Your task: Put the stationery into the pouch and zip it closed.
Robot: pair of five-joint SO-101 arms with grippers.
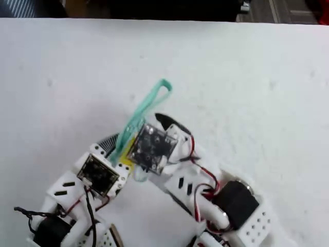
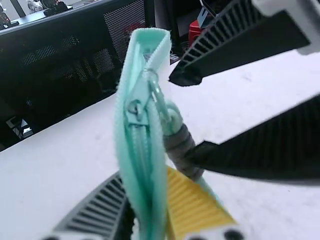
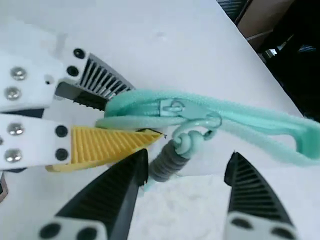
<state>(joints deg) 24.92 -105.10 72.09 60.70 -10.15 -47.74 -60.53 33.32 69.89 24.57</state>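
Observation:
A mint-green pouch (image 1: pixel 140 112) hangs lifted over the white table (image 1: pixel 247 77), zipper edge facing the wrist cameras. My left gripper (image 3: pixel 140 112), with one grey and one yellow finger, is shut on the pouch's (image 3: pixel 250 122) near end. The zipper slider (image 3: pixel 172 106) sits close to that held end, and a mint ring with a grey ribbed pull tab (image 3: pixel 167 162) hangs from it. My right gripper (image 3: pixel 189 157) is open, its black fingers on either side of the tab without touching it. In the left wrist view the pouch (image 2: pixel 142 150) rises from my left gripper (image 2: pixel 145 182), with the right gripper (image 2: pixel 182 115) beside it.
Both arms crowd the table's near edge, the right arm's body (image 1: pixel 236 203) at the lower right. The table's far edge (image 1: pixel 164 19) meets a dark background, and black mesh furniture (image 2: pixel 75 55) stands beyond it.

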